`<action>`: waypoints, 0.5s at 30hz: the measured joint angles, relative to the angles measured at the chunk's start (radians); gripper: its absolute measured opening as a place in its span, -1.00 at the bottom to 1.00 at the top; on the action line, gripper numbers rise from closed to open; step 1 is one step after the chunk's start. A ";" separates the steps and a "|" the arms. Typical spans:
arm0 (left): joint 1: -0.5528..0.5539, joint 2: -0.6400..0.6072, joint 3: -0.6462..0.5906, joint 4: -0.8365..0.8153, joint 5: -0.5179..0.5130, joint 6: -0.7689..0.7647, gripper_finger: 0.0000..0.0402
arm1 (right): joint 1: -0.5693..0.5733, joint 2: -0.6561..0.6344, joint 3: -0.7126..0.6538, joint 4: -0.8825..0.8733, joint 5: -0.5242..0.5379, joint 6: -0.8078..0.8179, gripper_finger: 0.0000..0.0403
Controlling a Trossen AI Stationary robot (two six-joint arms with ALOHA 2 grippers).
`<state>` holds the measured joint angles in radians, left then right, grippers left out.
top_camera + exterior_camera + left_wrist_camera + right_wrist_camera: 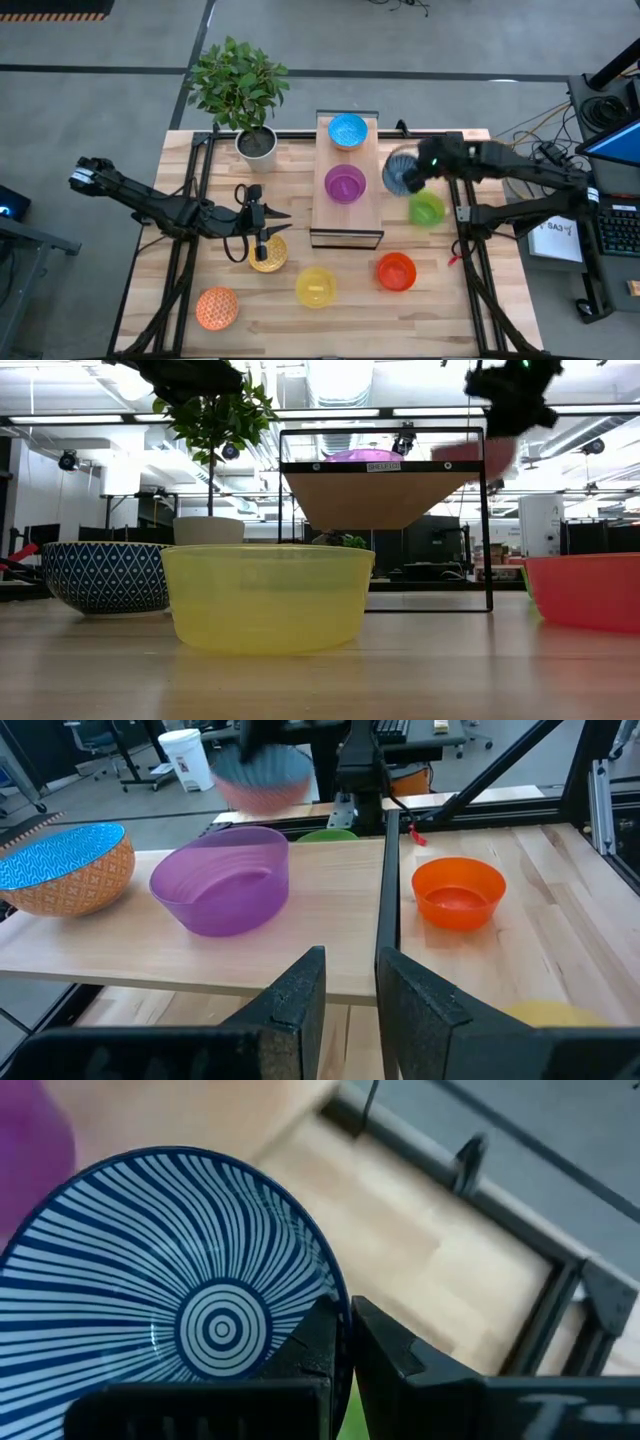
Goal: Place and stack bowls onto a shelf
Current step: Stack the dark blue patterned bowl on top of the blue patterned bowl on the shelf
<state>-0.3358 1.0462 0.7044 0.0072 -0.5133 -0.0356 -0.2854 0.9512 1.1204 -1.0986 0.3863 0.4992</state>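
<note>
The pale wood shelf (345, 222) stands mid-table with a light blue bowl (347, 130) and a purple bowl (345, 184) on it. My right gripper (418, 172) is shut on a blue-white striped bowl (399, 170) just right of the shelf. The green bowl (426, 208), red bowl (395, 271), yellow bowl (316, 286), amber bowl (267, 255) and orange patterned bowl (216, 308) rest on the tabletop. My left gripper (351, 982) hovers over the amber bowl, left of the shelf. It points at the shelf, fingers narrowly open and touching nothing. My right gripper pinches the striped bowl at its rim (338, 1292), one finger (318, 1342) over the inside and one (390, 1352) outside. It comes from the table's right, slanting down. The bowl is lifted clear at about shelf-top height (475, 455), its inside facing up.
A potted plant in a white pot (257, 143) stands at the far edge, left of the shelf. Dark frame rails (190, 250) run along both table sides. The front edge of the shelf top (250, 960) is bare. Bare tabletop lies near the near edge.
</note>
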 joint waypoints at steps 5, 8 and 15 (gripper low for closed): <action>0.000 0.000 0.000 0.000 0.000 0.023 -0.61 | -0.130 0.026 0.135 0.020 -0.018 -0.007 -0.94; 0.000 0.000 0.000 0.005 -0.001 0.062 -0.61 | -0.207 0.069 0.200 0.050 -0.118 -0.041 -0.94; 0.000 -0.006 0.000 0.014 -0.003 0.134 -0.61 | -0.339 0.239 0.353 0.107 -0.376 -0.102 -0.94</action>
<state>-0.3355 1.0407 0.7044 0.0216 -0.5161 0.0986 -0.6242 1.1904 1.4733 -0.9919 0.0103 0.3975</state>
